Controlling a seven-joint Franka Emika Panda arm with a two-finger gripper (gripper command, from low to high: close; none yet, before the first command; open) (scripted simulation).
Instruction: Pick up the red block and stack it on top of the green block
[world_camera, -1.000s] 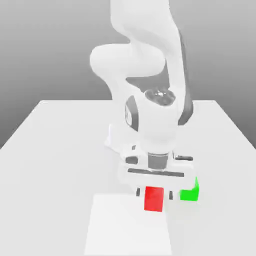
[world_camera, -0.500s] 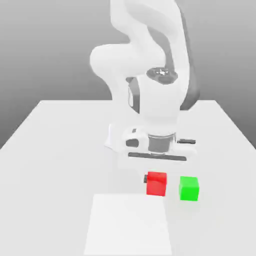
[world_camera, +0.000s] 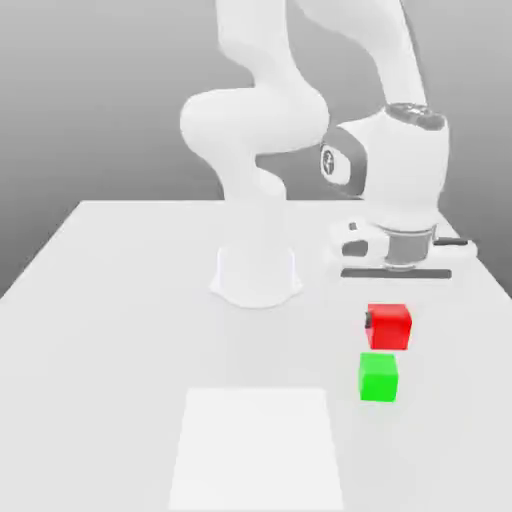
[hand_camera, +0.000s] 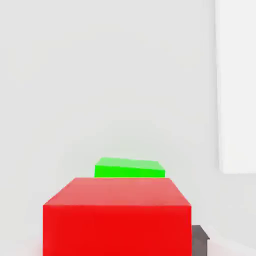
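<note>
The red block (world_camera: 389, 326) hangs in the air, held under the white hand, with my gripper (world_camera: 388, 322) shut on it. A dark fingertip (world_camera: 367, 321) peeks out at the cube's side toward the exterior view's left. The green block (world_camera: 378, 376) rests on the white table just below the red one, with a small gap between them. In the hand view the red block (hand_camera: 117, 216) is close up, and the green block (hand_camera: 129, 168) lies beyond it, with one dark fingertip (hand_camera: 200, 239) beside the red cube.
A pale square patch (world_camera: 257, 448) marks the table near its front edge. The arm's white base (world_camera: 256, 272) stands at mid-table, toward the exterior view's left of the blocks. The table's edge at the exterior view's right (world_camera: 480, 262) runs close to the hand.
The gripper closed on the red block, lifted it off the table and carried it toward the exterior view's right, from beside the green block to above it.
</note>
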